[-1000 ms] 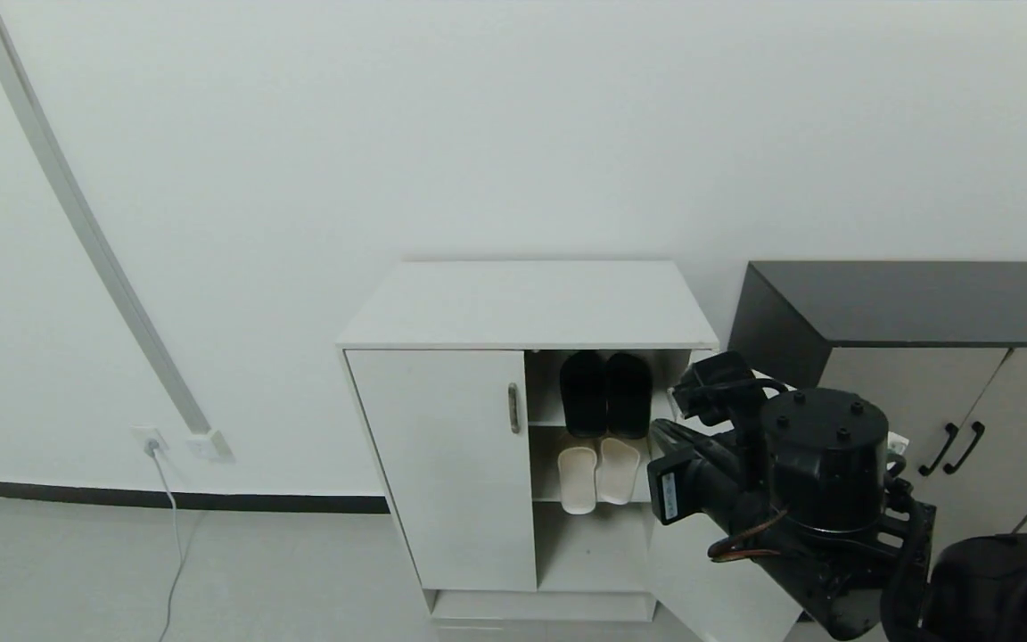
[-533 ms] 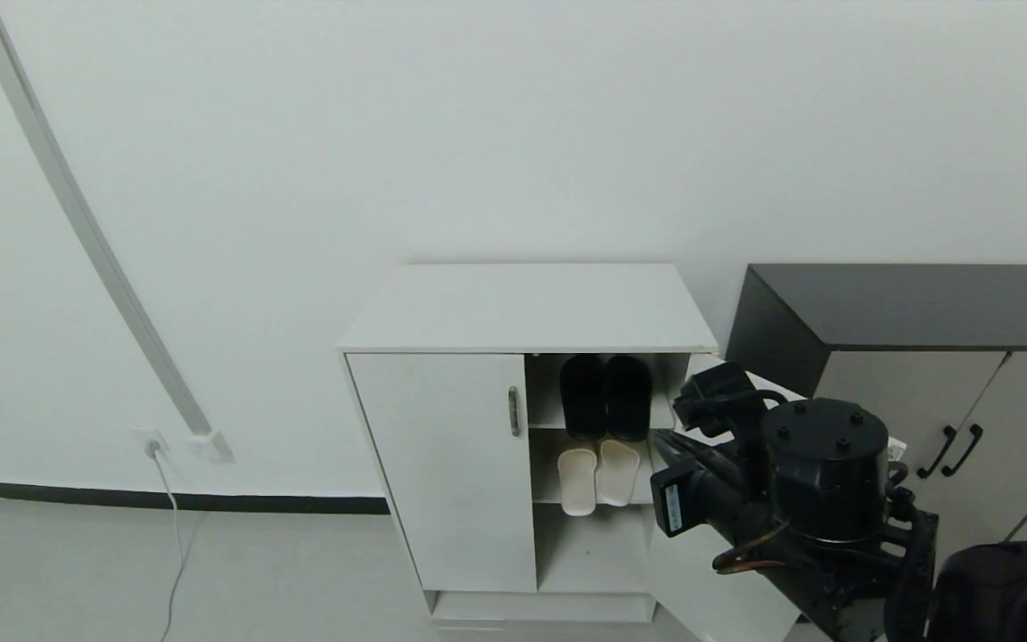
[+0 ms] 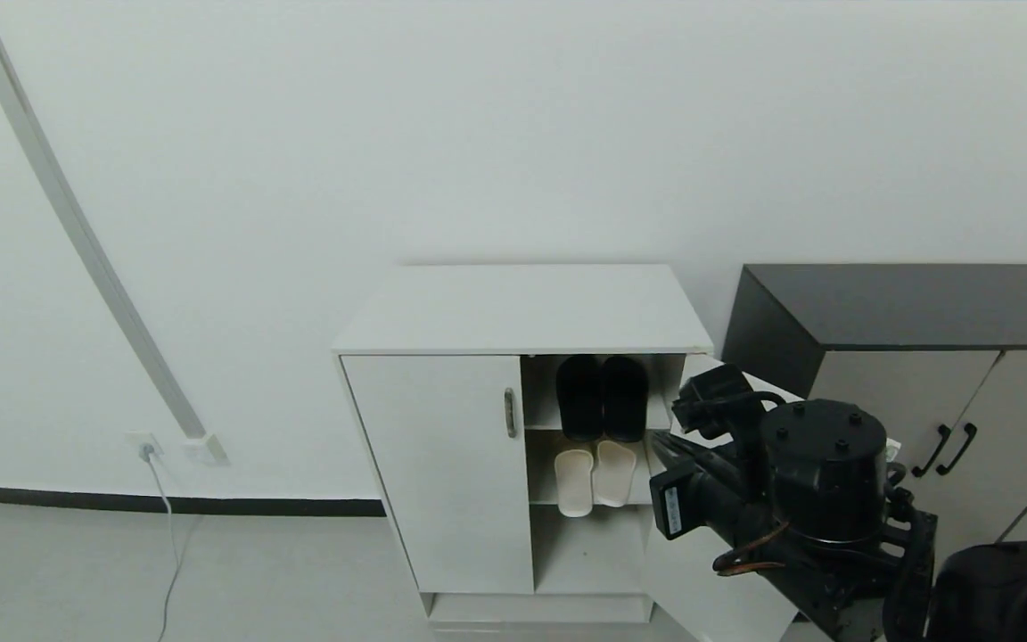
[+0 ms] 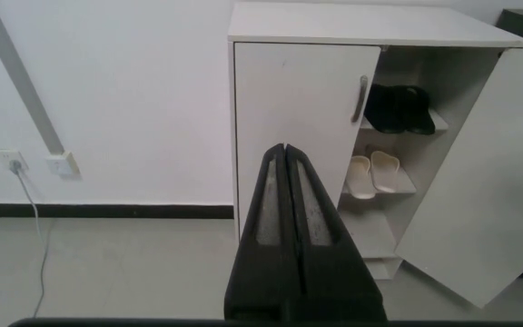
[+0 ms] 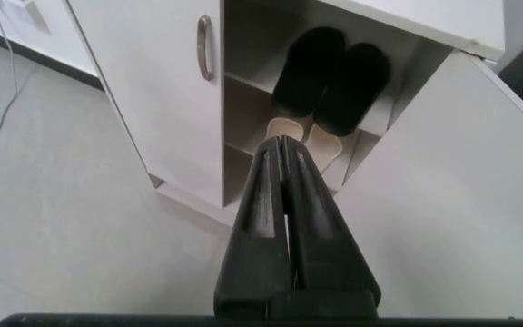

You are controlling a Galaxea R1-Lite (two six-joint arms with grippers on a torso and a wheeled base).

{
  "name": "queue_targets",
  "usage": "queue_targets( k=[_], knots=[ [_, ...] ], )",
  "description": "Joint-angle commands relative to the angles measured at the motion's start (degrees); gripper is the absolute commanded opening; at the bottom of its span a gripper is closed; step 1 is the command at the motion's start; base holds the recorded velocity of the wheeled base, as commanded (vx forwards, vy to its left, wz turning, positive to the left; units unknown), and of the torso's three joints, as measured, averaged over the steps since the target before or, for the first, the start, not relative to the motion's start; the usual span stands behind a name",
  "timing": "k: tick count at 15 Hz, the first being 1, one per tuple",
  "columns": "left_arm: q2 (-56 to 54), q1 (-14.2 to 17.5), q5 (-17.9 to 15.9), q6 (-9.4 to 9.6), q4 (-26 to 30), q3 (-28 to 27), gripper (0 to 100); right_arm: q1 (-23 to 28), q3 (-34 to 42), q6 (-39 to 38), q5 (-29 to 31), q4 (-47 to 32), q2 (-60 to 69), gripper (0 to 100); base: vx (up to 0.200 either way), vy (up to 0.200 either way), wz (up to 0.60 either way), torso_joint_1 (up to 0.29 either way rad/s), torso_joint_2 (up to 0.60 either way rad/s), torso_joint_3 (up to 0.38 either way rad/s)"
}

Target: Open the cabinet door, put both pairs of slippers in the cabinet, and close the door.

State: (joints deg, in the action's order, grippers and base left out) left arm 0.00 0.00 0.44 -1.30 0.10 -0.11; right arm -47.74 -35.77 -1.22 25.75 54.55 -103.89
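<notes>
Lower centre, head view: white cabinet (image 3: 522,308) against the wall, left door (image 3: 438,473) shut, right door (image 3: 701,597) swung open toward the lower right.
Black slippers (image 3: 601,397): side by side on the top shelf, in the open right half of the cabinet.
White slippers (image 3: 594,473): side by side on the shelf just below the black pair.
Right arm (image 3: 821,481): lower right of frame, in front of the open door.
Dark sideboard (image 3: 906,303): right of the cabinet, near it.
Wall socket (image 3: 143,443): lower left, cable (image 3: 170,535) hanging to the floor.
Left wrist view, left gripper (image 4: 285,150): fingers pressed flat together, nothing between them; well apart from the cabinet, facing the shut door.
Right wrist view, right gripper (image 5: 283,145): fingers closed to a thin seam, holding nothing; pointed at the open half, white pair just past its tip, black pair on the shelf above.
</notes>
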Motion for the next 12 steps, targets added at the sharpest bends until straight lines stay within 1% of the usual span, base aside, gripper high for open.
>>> queue_targets(
  k=[1,5,12],
  knots=[
    [0.1,0.0,0.0,-0.01,0.0,0.0,0,0.0,0.0,0.0,0.0,0.0,0.2,0,0.0,0.0,-0.6,-0.007,0.0,0.002],
    [0.0,0.0,0.0,-0.01,0.0,0.0,0,0.0,0.1,0.0,0.1,0.0,0.1,0,0.0,0.0,-0.6,0.012,0.0,0.002],
    [0.0,0.0,0.1,0.07,0.0,0.0,0,0.8,0.2,0.4,0.1,0.3,-0.1,0,0.0,0.0,0.0,0.0,0.0,0.0]
  ],
)
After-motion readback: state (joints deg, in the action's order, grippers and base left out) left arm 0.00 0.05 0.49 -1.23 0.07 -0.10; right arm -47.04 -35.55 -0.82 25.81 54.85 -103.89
